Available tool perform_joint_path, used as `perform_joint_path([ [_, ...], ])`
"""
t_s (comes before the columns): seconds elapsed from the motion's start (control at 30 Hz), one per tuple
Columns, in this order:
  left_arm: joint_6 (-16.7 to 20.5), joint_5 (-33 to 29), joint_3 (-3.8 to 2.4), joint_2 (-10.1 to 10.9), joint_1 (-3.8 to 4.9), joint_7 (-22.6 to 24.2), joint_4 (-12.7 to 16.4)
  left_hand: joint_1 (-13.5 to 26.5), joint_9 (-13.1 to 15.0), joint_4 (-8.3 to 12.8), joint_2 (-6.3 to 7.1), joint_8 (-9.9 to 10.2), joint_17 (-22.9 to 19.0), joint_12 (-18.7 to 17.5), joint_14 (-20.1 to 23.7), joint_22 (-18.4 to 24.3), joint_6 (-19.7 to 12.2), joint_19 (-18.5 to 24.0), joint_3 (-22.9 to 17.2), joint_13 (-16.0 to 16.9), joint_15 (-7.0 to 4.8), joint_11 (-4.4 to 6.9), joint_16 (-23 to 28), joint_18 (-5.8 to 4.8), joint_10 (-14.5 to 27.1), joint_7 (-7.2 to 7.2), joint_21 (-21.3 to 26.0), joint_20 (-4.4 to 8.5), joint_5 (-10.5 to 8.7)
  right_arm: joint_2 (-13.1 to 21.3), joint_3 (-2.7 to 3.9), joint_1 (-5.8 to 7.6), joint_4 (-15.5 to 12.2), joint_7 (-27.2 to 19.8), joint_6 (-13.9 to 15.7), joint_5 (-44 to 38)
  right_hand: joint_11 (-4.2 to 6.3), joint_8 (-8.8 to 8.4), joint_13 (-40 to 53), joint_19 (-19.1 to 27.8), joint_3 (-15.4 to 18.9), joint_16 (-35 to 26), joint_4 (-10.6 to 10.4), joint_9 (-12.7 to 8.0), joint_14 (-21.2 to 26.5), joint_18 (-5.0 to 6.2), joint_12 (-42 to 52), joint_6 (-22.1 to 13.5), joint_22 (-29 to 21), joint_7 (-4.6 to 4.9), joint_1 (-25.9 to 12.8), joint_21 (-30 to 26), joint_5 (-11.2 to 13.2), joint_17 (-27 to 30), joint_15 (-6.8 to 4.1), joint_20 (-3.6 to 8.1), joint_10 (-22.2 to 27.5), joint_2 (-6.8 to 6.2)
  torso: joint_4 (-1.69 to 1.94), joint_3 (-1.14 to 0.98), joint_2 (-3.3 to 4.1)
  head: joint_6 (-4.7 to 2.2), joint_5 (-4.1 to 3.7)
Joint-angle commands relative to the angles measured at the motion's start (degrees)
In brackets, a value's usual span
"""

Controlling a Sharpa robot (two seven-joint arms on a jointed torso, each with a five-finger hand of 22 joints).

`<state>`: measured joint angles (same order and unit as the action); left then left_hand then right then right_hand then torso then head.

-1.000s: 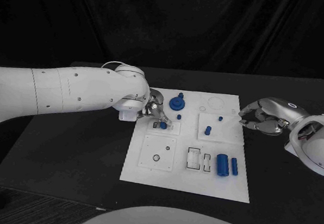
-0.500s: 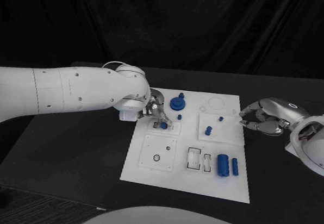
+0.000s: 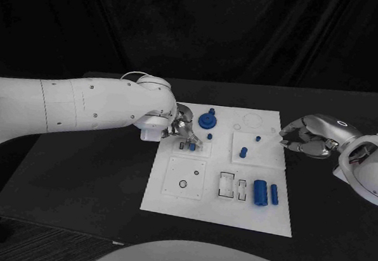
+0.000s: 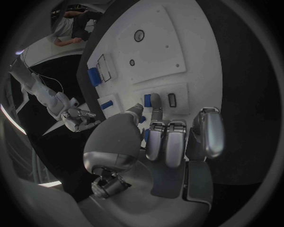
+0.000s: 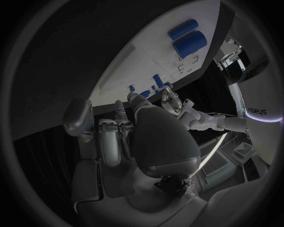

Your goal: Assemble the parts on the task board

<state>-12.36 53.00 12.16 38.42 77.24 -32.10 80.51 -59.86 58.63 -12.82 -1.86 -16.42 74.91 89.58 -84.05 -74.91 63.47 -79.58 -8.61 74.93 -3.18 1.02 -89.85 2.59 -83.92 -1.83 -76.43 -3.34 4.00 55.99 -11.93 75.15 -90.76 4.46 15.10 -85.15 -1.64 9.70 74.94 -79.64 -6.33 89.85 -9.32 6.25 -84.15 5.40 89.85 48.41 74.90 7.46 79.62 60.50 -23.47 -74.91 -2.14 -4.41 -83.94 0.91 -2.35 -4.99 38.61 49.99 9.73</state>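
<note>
- Left hand [image 3: 182,131]: fingers pinching a small blue peg [image 3: 191,147] at the board's [image 3: 190,204] left edge, seating unfinished.
- Right hand [image 3: 303,139]: curled, empty, off the right edge.
- Two blue cylinders [image 3: 265,192] lie loose.

The task board [image 3: 217,210] is plain white, marked only with thin dark outlines of rectangles and small rings, and it lies on a matte black surface [image 3: 83,176]. The parts are a saturated blue throughout: the large cylinder [image 3: 259,192], the slimmer cylinder [image 3: 273,194], the round stepped piece [image 3: 208,120] and the small pegs [image 3: 243,152]. The left robot hand [image 3: 182,132] and the right robot hand [image 3: 302,138] are silver-grey metal on glossy white arms [image 3: 72,104].
</note>
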Motion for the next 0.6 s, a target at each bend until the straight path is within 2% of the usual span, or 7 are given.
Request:
perform_joint_path([
  [0.03, -0.04, 0.01, -0.03, -0.23, -0.11, 0.61, -0.06, 0.13, 0.14, 0.04, -0.37, -0.32, 15.09, 0.18, -5.95, -10.39, -0.03, -0.14, 0.35, 14.83, -0.39, 0.52, -0.15, 0.97, -5.83, 0.23, -0.3, 0.31, -0.38, 0.07, 0.04, -0.13, 0.02, 0.73, -0.22, -0.06, -0.4, -0.37, 15.06, 0.38, -0.35, 0.15, -0.14, -0.05, -5.85, 0.36, 0.15, 0.06, 7.4, 0.03, 0.12, -0.34, -0.25, -15.09, 0.43, -0.02, -6.06, -0.53, 0.0, -0.01, 0.0, 0.01, -0.04],
  [0.27, 0.47, 0.01, -0.03, -0.46, -0.11, 0.79, -0.24, -0.05, 0.21, -0.2, -0.85, 0.04, 15.09, 0.16, -5.95, -10.38, -1.03, -0.12, 0.46, 14.81, -0.4, 0.48, -0.15, 0.98, -5.8, 0.1, -0.26, 0.35, -0.5, 0.09, 0.04, -0.13, 0.01, 0.69, -0.2, -0.06, -0.4, -0.37, 15.06, 0.38, -0.35, 0.15, -0.14, -0.05, -5.85, 0.36, 0.15, 0.06, 7.4, 0.03, 0.12, -0.34, -0.25, -15.09, 0.43, -0.02, -6.06, -0.53, -0.04, -0.04, 0.01, 0.01, -0.03],
  [0.47, 0.51, 0.01, -0.03, -0.27, -0.11, 0.81, -0.16, -1.31, 0.16, 0.41, -1.32, 0.37, 15.09, 0.17, -5.95, -10.37, -1.57, -0.1, 0.14, 14.82, -0.38, 0.44, -0.15, 0.98, -5.81, 0.05, -0.22, 0.36, -0.07, 0.12, 0.04, -0.13, 0.03, 0.66, -0.16, -0.06, -0.41, -0.38, 15.06, 0.38, -0.4, 0.15, -0.14, -0.07, -5.85, 0.36, 0.15, 0.07, 7.4, 0.03, 0.1, -0.35, -0.26, -15.09, 0.44, -0.03, -6.06, -0.53, -0.06, 0.0, -0.02, 0.01, -0.07],
  [0.57, 0.72, 0.01, -0.03, 0.02, -0.11, 0.93, 0.21, -1.7, 0.14, 0.66, -1.27, 0.43, 15.09, 0.12, -5.95, -10.35, -1.67, -0.05, 0.11, 14.77, -0.36, 0.43, -0.15, 0.99, -5.76, 0.04, -0.16, 0.36, 0.05, 0.14, 0.04, -0.13, 0.03, 0.65, -0.15, -0.06, -0.41, -0.38, 15.06, 0.38, -0.4, 0.15, -0.14, -0.07, -5.85, 0.36, 0.15, 0.07, 7.4, 0.03, 0.1, -0.35, -0.26, -15.09, 0.44, -0.03, -6.06, -0.53, -0.06, 0.02, -0.03, 0.01, -0.03],
  [0.6, 0.89, 0.01, -0.03, 0.17, -0.11, 1.01, 0.44, -2.02, 0.12, 0.95, -0.87, 0.55, 15.09, 0.08, -5.95, -10.32, -1.83, 0.0, 0.3, 14.73, -0.35, 0.4, -0.15, 1.01, -5.72, -0.03, -0.09, 0.35, 0.1, 0.14, 0.04, -0.13, 0.04, 0.64, -0.15, -0.06, -0.41, -0.38, 15.06, 0.38, -0.4, 0.15, -0.14, -0.07, -5.85, 0.36, 0.15, 0.07, 7.4, 0.03, 0.1, -0.35, -0.26, -15.09, 0.44, -0.03, -6.06, -0.53, -0.05, 0.03, -0.02, 0.01, -0.02],
])
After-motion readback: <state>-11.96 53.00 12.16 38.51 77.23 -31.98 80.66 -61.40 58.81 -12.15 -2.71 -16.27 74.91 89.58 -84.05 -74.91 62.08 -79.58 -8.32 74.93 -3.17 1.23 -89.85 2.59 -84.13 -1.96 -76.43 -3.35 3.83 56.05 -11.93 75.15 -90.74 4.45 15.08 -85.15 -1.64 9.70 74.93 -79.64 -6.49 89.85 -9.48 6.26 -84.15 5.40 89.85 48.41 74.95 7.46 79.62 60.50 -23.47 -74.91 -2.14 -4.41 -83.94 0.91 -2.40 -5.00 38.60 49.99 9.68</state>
